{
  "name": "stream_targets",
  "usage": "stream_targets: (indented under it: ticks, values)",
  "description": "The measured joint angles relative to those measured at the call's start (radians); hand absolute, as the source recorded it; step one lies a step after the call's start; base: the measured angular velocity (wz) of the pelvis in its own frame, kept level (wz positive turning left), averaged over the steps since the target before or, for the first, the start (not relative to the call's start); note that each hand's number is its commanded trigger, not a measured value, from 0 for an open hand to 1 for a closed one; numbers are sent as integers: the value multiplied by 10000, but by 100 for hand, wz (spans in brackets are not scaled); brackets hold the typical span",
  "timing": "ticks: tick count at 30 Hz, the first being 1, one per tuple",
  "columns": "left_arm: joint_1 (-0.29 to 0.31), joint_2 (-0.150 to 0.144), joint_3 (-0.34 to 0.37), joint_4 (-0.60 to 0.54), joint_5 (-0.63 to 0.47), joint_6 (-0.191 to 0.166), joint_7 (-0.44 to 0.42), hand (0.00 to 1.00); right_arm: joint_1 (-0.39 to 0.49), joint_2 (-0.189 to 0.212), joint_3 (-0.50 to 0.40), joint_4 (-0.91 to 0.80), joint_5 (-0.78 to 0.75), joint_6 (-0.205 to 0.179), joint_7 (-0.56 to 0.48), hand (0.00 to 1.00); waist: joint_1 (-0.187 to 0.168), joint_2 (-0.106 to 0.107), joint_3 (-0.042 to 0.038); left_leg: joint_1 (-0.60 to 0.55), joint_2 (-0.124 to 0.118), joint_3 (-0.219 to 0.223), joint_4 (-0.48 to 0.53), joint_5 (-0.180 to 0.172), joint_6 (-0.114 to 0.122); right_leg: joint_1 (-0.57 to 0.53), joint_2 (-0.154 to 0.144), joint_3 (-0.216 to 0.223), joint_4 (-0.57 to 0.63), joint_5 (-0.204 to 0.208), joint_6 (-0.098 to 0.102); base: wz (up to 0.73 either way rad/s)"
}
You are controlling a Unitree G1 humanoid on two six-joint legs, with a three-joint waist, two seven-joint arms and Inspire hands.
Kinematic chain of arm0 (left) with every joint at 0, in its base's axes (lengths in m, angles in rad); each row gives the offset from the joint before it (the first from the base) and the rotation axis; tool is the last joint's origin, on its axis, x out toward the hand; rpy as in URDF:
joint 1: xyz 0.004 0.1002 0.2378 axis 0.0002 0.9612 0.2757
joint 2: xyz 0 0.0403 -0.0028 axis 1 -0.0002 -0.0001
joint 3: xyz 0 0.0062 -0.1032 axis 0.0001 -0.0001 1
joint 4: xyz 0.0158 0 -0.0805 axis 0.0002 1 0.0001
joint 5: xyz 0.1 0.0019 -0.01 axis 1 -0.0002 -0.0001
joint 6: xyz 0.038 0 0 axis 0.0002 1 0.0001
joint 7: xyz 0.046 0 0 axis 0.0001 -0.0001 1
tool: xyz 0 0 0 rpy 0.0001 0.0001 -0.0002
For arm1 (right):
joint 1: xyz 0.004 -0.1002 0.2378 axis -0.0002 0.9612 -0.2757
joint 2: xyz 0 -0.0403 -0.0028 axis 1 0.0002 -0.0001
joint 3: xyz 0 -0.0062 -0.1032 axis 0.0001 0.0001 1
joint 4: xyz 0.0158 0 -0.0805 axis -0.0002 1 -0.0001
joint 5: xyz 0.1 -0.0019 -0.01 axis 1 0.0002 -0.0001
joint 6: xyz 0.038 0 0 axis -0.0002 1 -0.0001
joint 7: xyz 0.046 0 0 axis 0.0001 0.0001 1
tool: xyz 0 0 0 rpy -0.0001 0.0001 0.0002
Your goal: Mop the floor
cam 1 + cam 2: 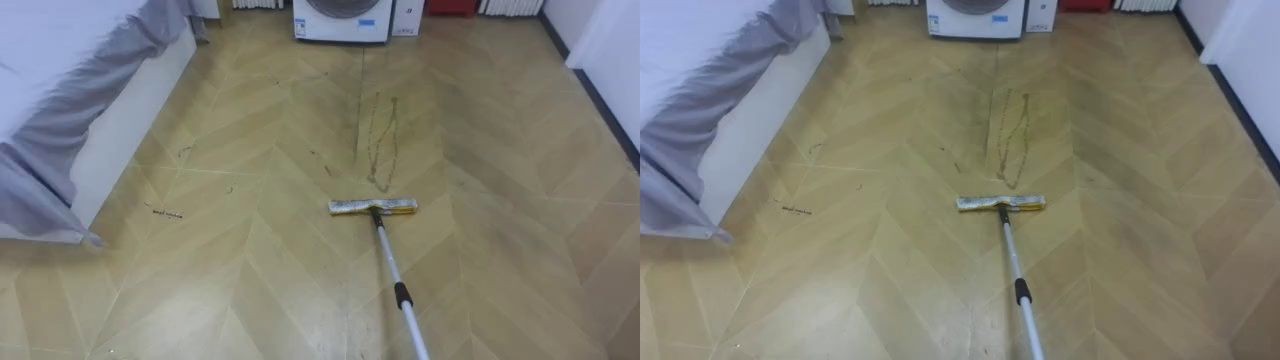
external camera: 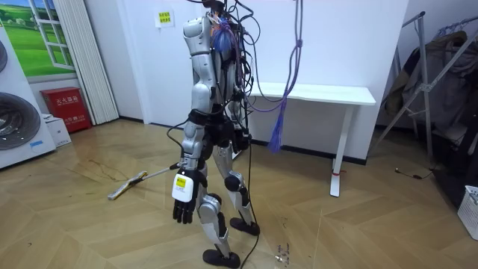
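Left hand (image 2: 183,203) hangs loose; mop (image 1: 387,250) points ahead toward washing machine (image 1: 340,18).

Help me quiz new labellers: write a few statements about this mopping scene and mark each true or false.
The mop head lies flat on the floor. True.
There are dark streaks between the mop head and the washing machine. True.
The bed stands on the robot's right. False: it is on its left.
The left hand grips the mop handle. False: it hangs open beside the robot's leg, holding nothing.
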Motion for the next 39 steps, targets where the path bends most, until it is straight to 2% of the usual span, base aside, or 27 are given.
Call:
stream_targets:
  ticks: [9,27,30,34,39]
  values:
    - [-152,1,5,3,0,20,-291,0,-111,-9,-1,19,-11,26,9,100,6,-7,-4,-71,-2,5,-2,0,0,-76,1,13,21,0,-1,0]
    - [-227,3,-16,10,5,10,-291,0,-196,-11,-9,-2,-1,63,-16,100,-2,9,-11,-495,1,5,137,0,0,-462,-11,-23,54,0,0,0]
    - [-277,5,-113,28,7,3,-295,0,-367,-27,-11,3,-4,65,-52,100,-33,88,-21,-919,23,-4,281,0,1,-899,-14,-53,332,0,-1,2]
    - [-681,23,-480,401,138,-77,-324,0,-496,-105,-36,5,-2,61,-183,100,-64,274,21,-1497,50,-86,653,-2,4,-1533,-42,-127,899,0,-1,7]
    - [-924,3,-504,399,182,-324,-298,0,-746,-252,-8,9,88,-92,-368,100,-23,473,71,-2572,135,-22,1438,-38,59,-2637,-87,-149,1699,-26,34,-2]
